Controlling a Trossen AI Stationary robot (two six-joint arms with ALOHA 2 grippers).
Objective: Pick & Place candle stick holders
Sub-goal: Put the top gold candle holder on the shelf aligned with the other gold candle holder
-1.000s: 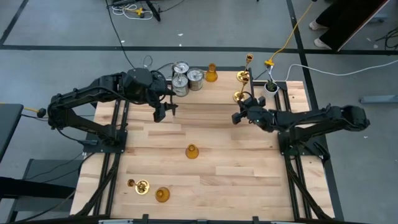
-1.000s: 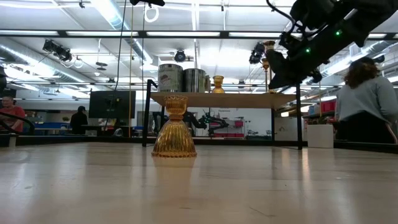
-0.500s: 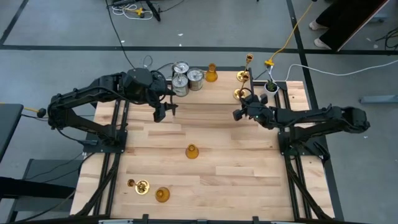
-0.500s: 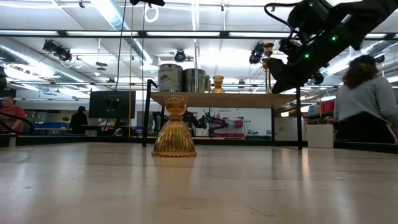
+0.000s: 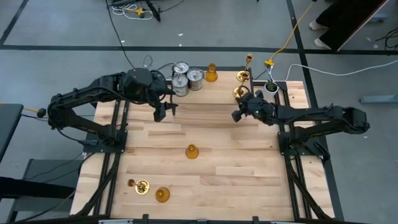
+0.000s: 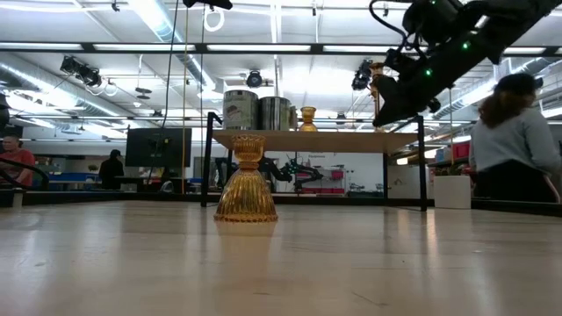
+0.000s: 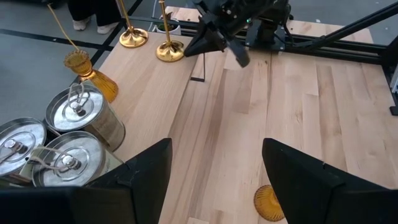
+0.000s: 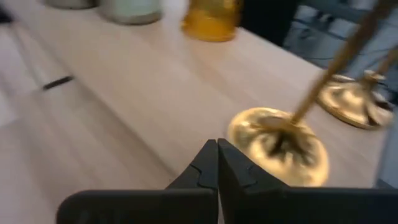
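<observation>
Right end effector [image 5: 236, 116]: fingers pressed together, empty, just beside the near shiny brass round-based candle stick holder [image 5: 240, 93].
Left end effector [image 5: 165, 113]: fingers spread wide, hovering over the wooden surface [image 5: 211, 174], near the three silvery cylinder holders [image 5: 186, 77].
Amber-orange bell-shaped holder [image 5: 191, 151]: mid-surface, well apart from that brass holder.

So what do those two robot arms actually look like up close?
Both arms are dark, nearly black, built from jointed segments and mounted on black metal frames at the table's sides. The left gripper ends in two broad, flat, dark fingers. The right gripper has dark fingers that taper to a point, with small notched ridges along their inner edges. Tiny green lights glow on the right arm, and thin black cables loop near it.
</observation>
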